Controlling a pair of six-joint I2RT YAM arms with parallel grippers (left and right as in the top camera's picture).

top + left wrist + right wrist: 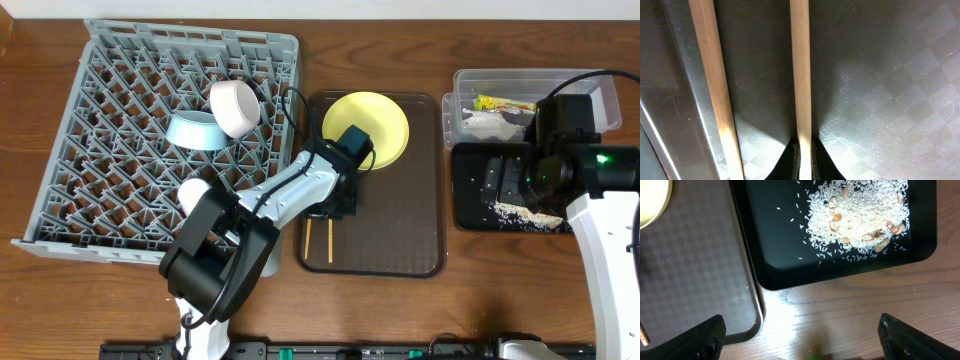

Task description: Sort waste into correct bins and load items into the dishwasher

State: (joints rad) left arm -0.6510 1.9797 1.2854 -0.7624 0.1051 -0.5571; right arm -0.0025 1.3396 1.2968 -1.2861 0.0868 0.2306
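Note:
My left gripper (802, 159) is shut on one wooden chopstick (801, 75), low over the brown serving tray (400, 240); the second chopstick (715, 85) lies beside it near the tray's rim. Both chopsticks (320, 240) show under the left arm in the overhead view. The yellow plate (375, 125) rests at the tray's far end. The grey dish rack (150, 140) holds the white bowl (235, 107), light blue saucer (195, 130) and white cup (195, 192). My right gripper (800, 335) is open and empty over the wood, next to the black tray (775, 265) of rice scraps (860, 215).
The clear tub (590, 90) at the far right holds the snack wrapper (505, 102) and the white tissue (480, 122). The right arm hangs over the black tray (470, 200). Bare wooden table lies along the front edge.

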